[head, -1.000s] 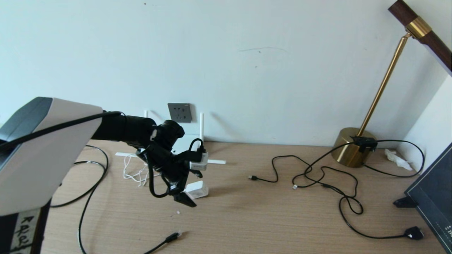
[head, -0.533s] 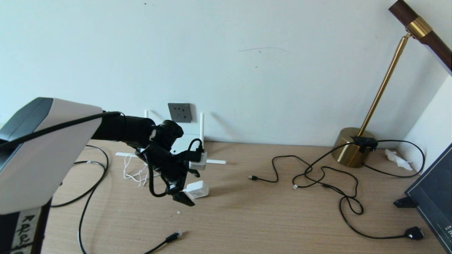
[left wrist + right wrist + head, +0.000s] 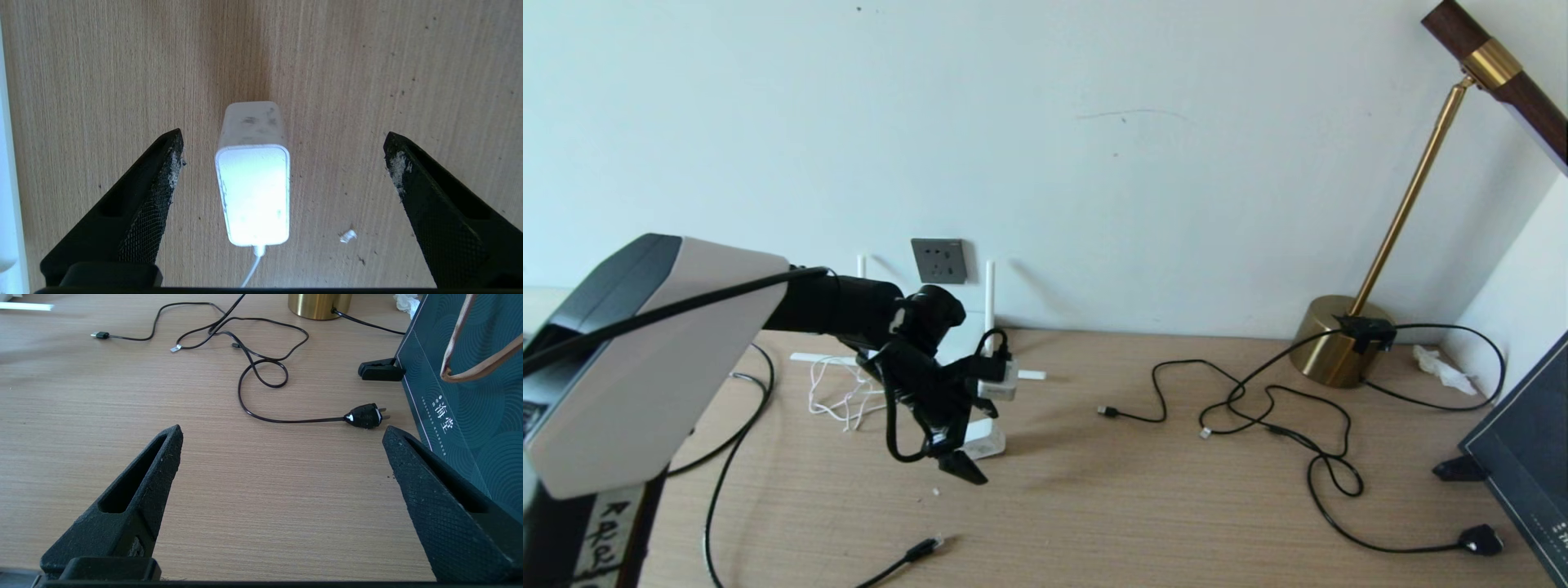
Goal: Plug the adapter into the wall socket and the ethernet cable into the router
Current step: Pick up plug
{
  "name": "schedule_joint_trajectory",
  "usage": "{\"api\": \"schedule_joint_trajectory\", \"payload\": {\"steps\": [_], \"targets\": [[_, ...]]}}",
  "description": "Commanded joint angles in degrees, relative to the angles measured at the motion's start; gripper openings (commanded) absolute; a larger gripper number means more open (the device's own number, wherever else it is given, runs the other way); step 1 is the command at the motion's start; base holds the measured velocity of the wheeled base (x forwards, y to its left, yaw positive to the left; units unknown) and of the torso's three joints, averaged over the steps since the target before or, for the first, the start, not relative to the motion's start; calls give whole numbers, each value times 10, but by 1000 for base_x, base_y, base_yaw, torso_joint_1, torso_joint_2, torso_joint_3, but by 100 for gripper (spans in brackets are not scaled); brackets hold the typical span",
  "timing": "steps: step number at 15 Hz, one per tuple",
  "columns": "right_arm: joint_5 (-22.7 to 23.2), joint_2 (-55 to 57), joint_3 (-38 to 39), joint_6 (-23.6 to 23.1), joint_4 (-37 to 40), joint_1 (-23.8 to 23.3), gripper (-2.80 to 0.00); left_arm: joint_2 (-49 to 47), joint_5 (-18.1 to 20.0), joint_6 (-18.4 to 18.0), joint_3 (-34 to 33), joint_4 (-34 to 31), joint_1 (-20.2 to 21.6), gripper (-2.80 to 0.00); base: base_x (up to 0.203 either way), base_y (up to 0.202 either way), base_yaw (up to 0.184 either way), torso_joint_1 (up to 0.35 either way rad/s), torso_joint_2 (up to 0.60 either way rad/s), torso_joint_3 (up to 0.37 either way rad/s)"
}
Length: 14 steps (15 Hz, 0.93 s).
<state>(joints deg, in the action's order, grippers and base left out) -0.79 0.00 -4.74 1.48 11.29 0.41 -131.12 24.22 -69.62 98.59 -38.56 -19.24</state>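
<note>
Matt wood-grain table (image 3: 367,61), glossy white plastic adapter (image 3: 253,192), shiny brass lamp base (image 3: 1331,339)

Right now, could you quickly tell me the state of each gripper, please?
Left gripper: open, empty, poised over the adapter on the desk.
Right gripper: open, holding nothing.

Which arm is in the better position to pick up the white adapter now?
Left. The left gripper hangs open directly over the adapter; the right gripper faces bare desk.
</note>
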Motion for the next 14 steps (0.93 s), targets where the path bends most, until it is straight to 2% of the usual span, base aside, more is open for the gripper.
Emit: {"api": "schedule_joint_trajectory", "payload": {"steps": [1, 9, 14], "targets": [[0, 0, 0, 0, 0, 0, 0, -12, 1, -3, 6, -2, -3, -280, 0, 0, 0, 0, 0, 0], [0, 0, 0, 0, 0, 0, 0, -15, 0, -3, 8, 0, -1, -280, 0, 0, 0, 0, 0, 0], [0, 0, 0, 0, 0, 0, 0, 23, 9, -3, -13, -3, 0, -280, 0, 0, 0, 0, 0, 0]]}}
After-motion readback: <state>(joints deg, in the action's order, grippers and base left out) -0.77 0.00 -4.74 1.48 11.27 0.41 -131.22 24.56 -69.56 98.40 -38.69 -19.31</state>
